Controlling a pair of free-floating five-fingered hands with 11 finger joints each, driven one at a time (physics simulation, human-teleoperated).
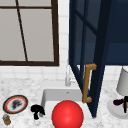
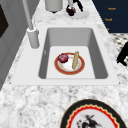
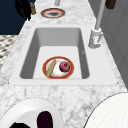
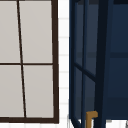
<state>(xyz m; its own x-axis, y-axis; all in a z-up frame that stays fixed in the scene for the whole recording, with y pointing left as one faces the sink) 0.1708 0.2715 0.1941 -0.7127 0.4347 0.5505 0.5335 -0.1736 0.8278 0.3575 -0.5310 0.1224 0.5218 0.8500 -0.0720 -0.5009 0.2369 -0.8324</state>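
front: left hand point(image 1: 37, 110) is hovering at lower left, fingers curled on nothing, just left of the sink point(image 1: 47, 96), near a patterned plate point(image 1: 15, 104); right hand point(image 1: 124, 103) is showing at the right edge over a white plate point(image 1: 112, 109), fingers unclear | left side: a rimmed plate point(image 2: 69, 63) is lying in the sink | upper: cabinet door point(image 4: 86, 75) is standing open

We are seeing the open cabinet door point(image 1: 96, 62) hanging over the sink's point(image 2: 100, 60) right half; the basin's left side is lying open around the plate point(image 2: 69, 63).
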